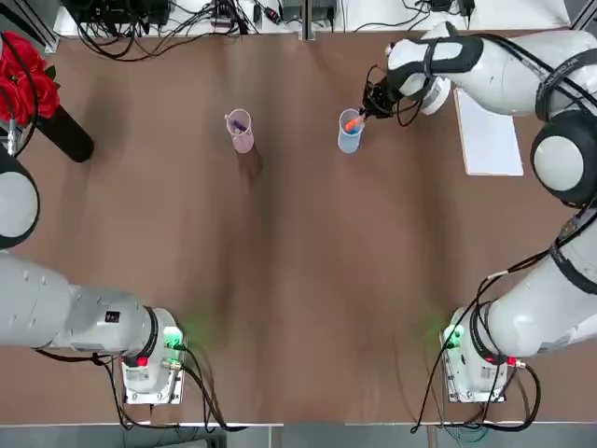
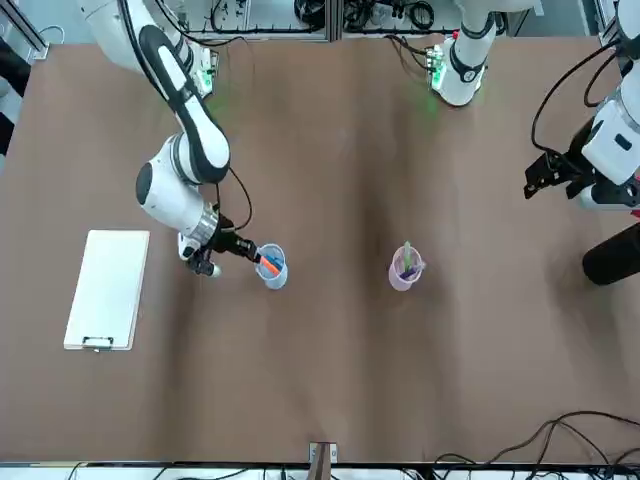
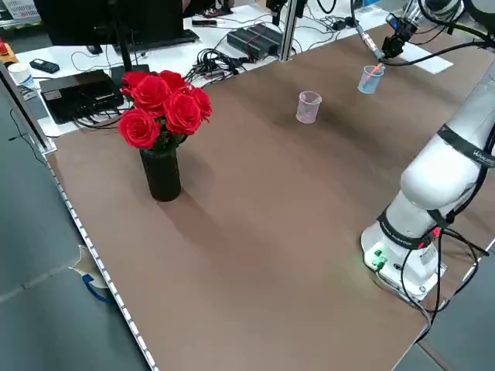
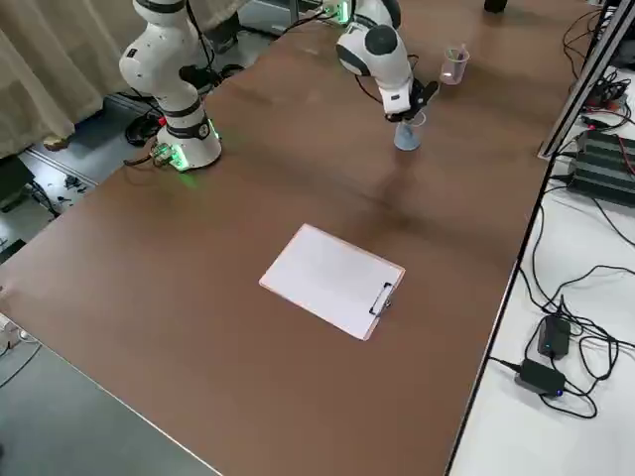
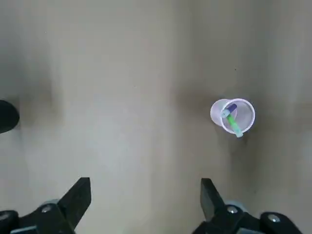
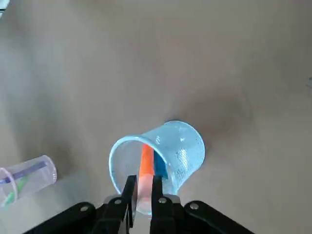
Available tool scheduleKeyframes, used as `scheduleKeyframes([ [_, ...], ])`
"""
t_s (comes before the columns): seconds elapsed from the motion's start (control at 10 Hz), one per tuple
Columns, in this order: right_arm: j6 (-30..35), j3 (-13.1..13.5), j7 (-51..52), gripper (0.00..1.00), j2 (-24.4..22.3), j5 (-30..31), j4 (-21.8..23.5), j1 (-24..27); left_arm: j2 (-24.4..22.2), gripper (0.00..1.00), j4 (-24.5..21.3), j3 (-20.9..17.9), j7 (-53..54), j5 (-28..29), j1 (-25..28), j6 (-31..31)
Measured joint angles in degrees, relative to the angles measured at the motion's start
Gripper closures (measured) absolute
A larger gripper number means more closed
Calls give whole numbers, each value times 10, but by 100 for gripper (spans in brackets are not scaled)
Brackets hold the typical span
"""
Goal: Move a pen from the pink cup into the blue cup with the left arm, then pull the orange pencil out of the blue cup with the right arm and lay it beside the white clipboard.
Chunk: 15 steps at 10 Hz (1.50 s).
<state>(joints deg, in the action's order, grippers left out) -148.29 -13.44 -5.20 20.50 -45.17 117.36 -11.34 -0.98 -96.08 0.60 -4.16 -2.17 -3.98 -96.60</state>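
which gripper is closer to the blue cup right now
The right one. The right gripper is at the blue cup's rim, closed on the orange pencil; the left gripper hangs open, well off to the cup's left.
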Motion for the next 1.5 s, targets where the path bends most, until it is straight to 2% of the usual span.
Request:
scheduleKeyframes([
  [0.6,128,61,1,84,-32,5,-45,5,0,0,0,1,0,0,0,1],
  [0.9,213,103,2,84,-42,29,-84,5,0,0,0,1,0,0,0,2],
  [1.2,307,144,2,84,-50,86,-131,6,0,1,0,2,0,0,0,2],
  [1.5,419,189,5,84,-50,172,-178,8,0,0,0,2,0,0,0,2],
])
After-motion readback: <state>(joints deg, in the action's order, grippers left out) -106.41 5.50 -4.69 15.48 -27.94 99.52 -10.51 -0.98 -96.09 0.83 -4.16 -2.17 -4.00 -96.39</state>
